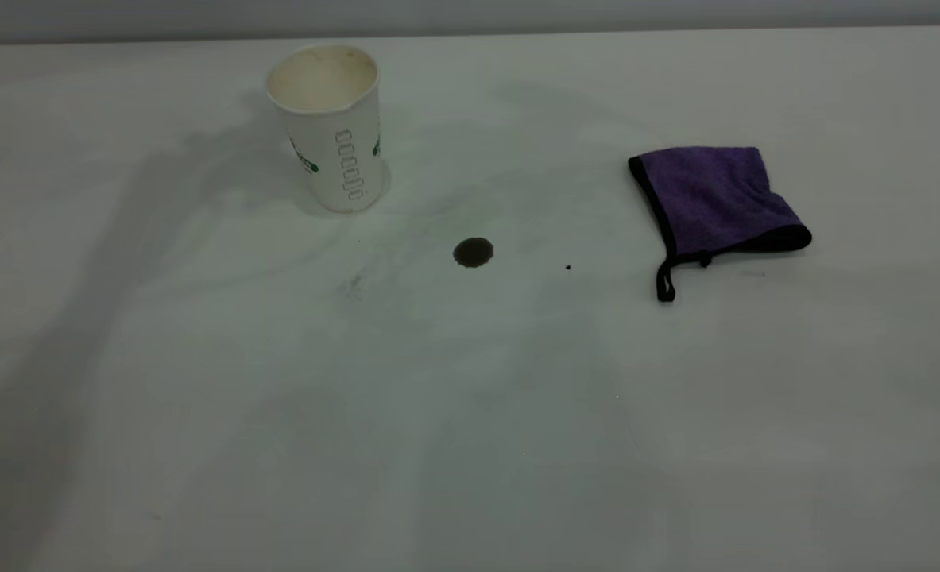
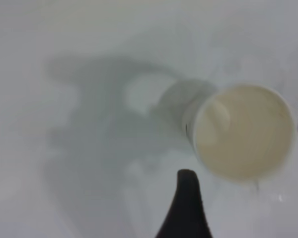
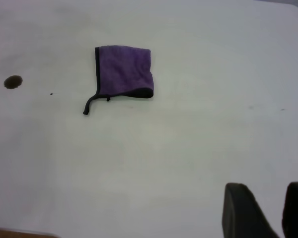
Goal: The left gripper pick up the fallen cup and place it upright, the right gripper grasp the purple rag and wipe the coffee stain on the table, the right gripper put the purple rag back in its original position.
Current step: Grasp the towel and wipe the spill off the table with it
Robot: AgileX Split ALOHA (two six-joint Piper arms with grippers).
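Observation:
The cup (image 1: 328, 127) stands upright at the table's (image 1: 470, 445) far left, its cream inside facing up. From the left wrist view I look down into the cup (image 2: 243, 131). My left gripper (image 2: 243, 198) is open above and beside it, only one black finger (image 2: 186, 208) showing, apart from the rim. The coffee stain (image 1: 473, 252) is a small dark spot in the middle. The purple rag (image 1: 712, 199) lies flat at the right, its black strap trailing toward the front. My right gripper (image 3: 268, 191) hovers partly open well away from the purple rag (image 3: 123, 72), holding nothing.
A tiny black speck (image 1: 568, 267) lies between the stain and the rag. The table's far edge (image 1: 470, 33) meets a grey wall. Neither arm appears in the exterior view. A brown strip shows at the table's edge (image 3: 20, 233) in the right wrist view.

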